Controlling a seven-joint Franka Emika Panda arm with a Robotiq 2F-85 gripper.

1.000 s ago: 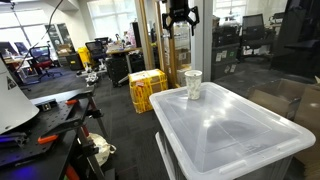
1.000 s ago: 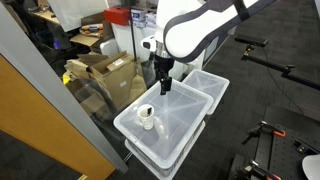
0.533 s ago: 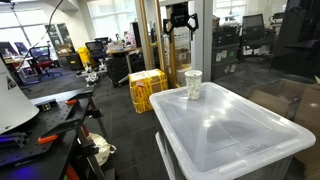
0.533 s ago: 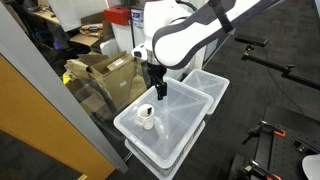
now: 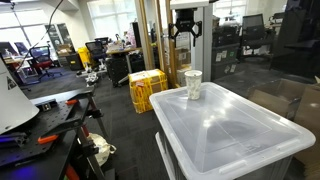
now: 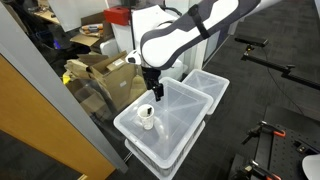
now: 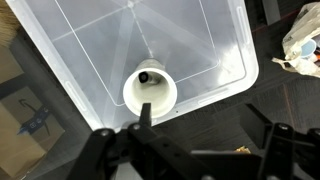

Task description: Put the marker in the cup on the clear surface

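Note:
The whitish cup (image 7: 150, 92) stands upright near a corner of the translucent bin lid (image 7: 90, 50). A dark tip of the marker (image 7: 145, 76) shows inside the cup. My gripper (image 7: 200, 115) is open and empty, high above the lid edge, a little to one side of the cup. One fingertip (image 7: 146, 112) overlaps the cup's rim in the wrist view. In both exterior views the gripper (image 5: 186, 28) (image 6: 150, 93) hangs above the cup (image 5: 193, 85) (image 6: 146, 117) on the lid (image 5: 240, 130) (image 6: 178, 125).
A yellow crate (image 5: 147, 88) stands on the floor behind the bin. Cardboard boxes (image 6: 105, 75) sit beside a glass partition. A second clear bin (image 6: 207, 88) adjoins the lid. A white bag (image 7: 303, 40) lies on the dark floor.
My gripper has moved down toward the lid and the cup, staying open. The cup and marker have not moved.

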